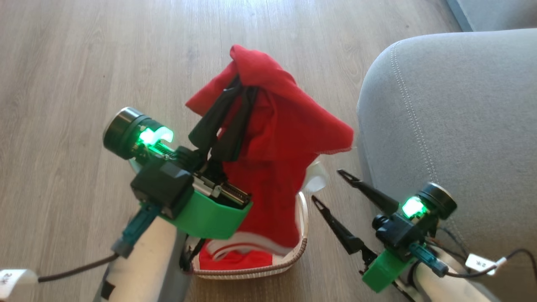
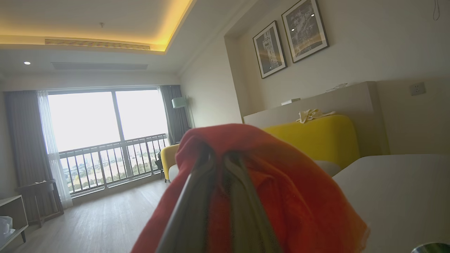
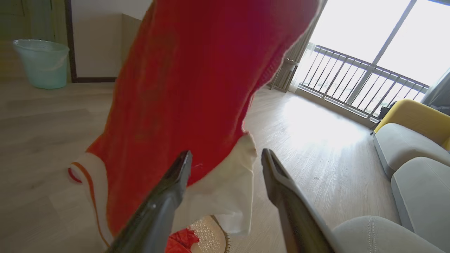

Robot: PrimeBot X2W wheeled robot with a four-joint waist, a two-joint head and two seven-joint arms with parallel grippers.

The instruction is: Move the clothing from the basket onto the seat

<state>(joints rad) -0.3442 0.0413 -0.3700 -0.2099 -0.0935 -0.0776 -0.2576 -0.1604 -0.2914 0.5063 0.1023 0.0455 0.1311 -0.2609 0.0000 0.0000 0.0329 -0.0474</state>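
Right, starting on the left: the left pincer (image 1: pixel 241 86) is clamped hard on a red garment (image 1: pixel 285 138), both dark fingers (image 2: pixel 191 207) drawn together on a bunched fold at the very top of it. The cloth drapes over the fingertips and hangs down from that pinch like a little tent.

Follow the fabric down from the pincer. Its lower end, with the white trim, hangs above the basket (image 1: pixel 293 256), which sits on the wooden floor (image 1: pixel 84 84) directly beneath the grip. More red clothing (image 1: pixel 235 260) lies crumpled in the bottom of the basket, so my read is that this is one piece already out and at least one more is waiting.

How will it handle? Soft, light and completely limp by the look of it. It will swing and stretch rather than hold any shape, and nothing here can break. The thing to watch, I'd say, is the hem snagging the woven rim and dragging that light basket along. A high pinch on a gathered fold looks like the sound place to hold. If a second hold is wanted, the white edge hanging lowest is the obvious spot.

Next along, the right pincer (image 1: pixel 327 184) has its fingers spread wide with nothing held, just to the right of the hanging cloth. From its own wrist view the white edge dangles just ahead of its fingertips; I cannot tell whether it touches them.

Immediately to the right of that pincer is the grey seat (image 1: pixel 453 117), with no red clothing on the part in view.
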